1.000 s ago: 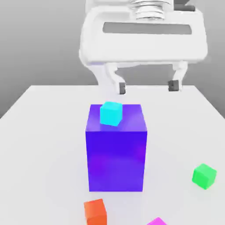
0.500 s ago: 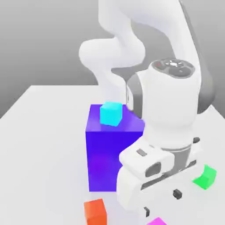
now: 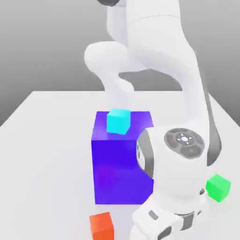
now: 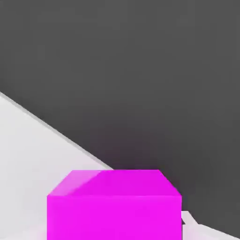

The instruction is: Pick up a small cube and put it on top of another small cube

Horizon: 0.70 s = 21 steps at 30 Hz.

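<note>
The magenta cube sits close before the hand camera on the white table. In the exterior view's lower right, the green cube lies beside the lowered arm.

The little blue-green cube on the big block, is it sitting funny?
A bit. The cyan cube sits near the front edge of the big purple-blue block, turned askew to its sides. The orange and green cubes rest flat on the table.

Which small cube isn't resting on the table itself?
The cyan cube: it sits atop the big purple-blue block. The orange cube and green cube rest on the table.
</note>
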### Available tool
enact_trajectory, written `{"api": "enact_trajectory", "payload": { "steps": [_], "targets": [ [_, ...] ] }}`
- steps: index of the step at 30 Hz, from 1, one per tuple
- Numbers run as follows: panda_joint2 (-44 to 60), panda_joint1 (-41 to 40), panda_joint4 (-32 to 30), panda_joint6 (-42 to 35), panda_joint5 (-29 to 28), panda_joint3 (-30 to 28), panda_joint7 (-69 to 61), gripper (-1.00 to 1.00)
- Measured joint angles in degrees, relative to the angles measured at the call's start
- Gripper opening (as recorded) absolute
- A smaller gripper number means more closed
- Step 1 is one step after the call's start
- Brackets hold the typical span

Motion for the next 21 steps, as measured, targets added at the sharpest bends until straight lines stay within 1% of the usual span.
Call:
{"api": "enact_trajectory", "payload": {
  "steps": [2, 12, 21],
  "targets": [
    [-3.06, 0.23, -0.92, -2.23, 0.63, 0.26, 0.82, -1.0],
    [-8.35, 6.11, -6.01, -3.03, 7.17, 2.32, 17.58, -1.0],
    [-13.65, 12.09, -10.66, -3.22, 9.27, 3.56, 35.88, -1.0]
  ]
}}
